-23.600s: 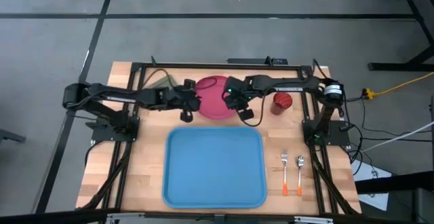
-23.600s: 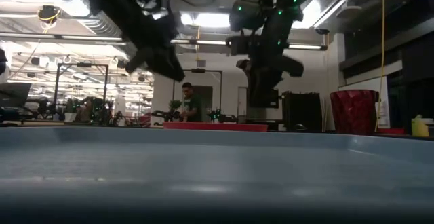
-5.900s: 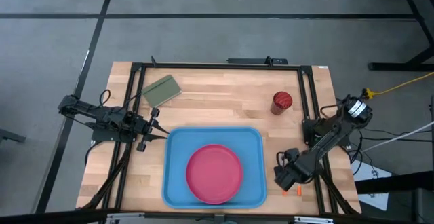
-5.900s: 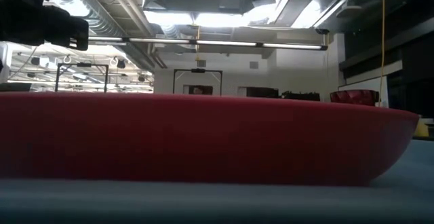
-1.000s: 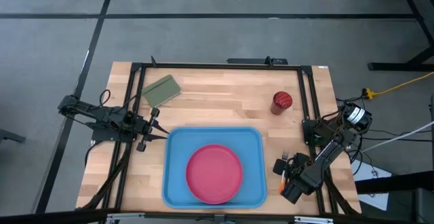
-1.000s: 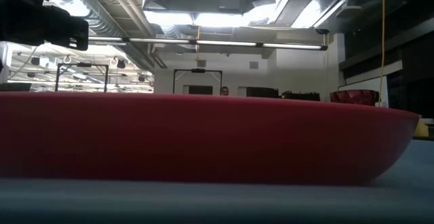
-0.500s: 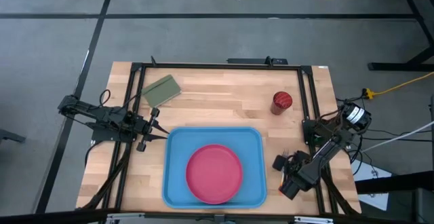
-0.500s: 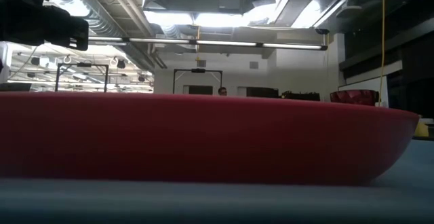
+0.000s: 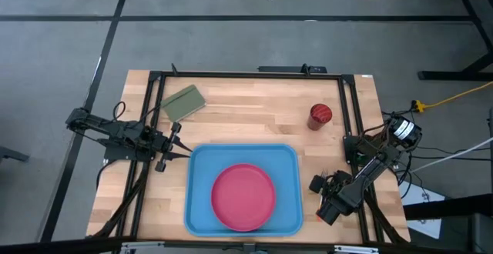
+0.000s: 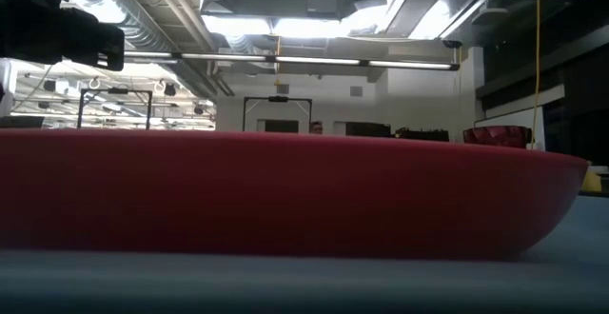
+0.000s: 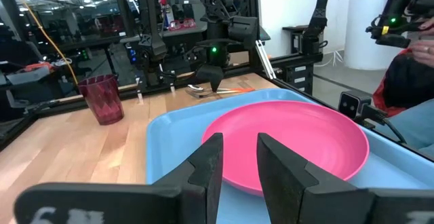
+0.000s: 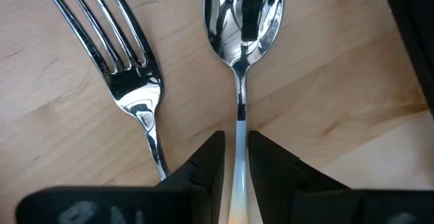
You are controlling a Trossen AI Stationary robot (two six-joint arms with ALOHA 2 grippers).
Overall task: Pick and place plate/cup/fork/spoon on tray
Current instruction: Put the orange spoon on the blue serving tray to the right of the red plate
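The pink-red plate (image 9: 243,196) lies in the light-blue tray (image 9: 202,158). The dark red cup (image 9: 320,115) stands on the table at the far right. The fork (image 12: 132,81) and the spoon (image 12: 243,20) lie side by side on the wood, right of the tray. My right gripper (image 9: 326,195) is low over them and slightly open around the spoon. My left gripper (image 9: 179,149) waits at the tray's left far corner, slightly open and empty. My right gripper straddles the spoon's handle (image 12: 239,139) just behind the metal neck, one finger (image 12: 207,159) on each side. The fingers come from above, pointing down, and lie across the handle. The spoon's bowl rests on the table.
An olive-green pad (image 9: 182,101) lies at the far left of the table. The fork's tines lie close beside the spoon's bowl. The black frame rails (image 9: 350,123) run along the table's sides. A person's sleeve (image 11: 407,81) shows beyond the near edge.
My right gripper has gone toward the table's near edge, over the fork and spoon. The plate has gone into the tray; the tray and cup have stayed where they were.
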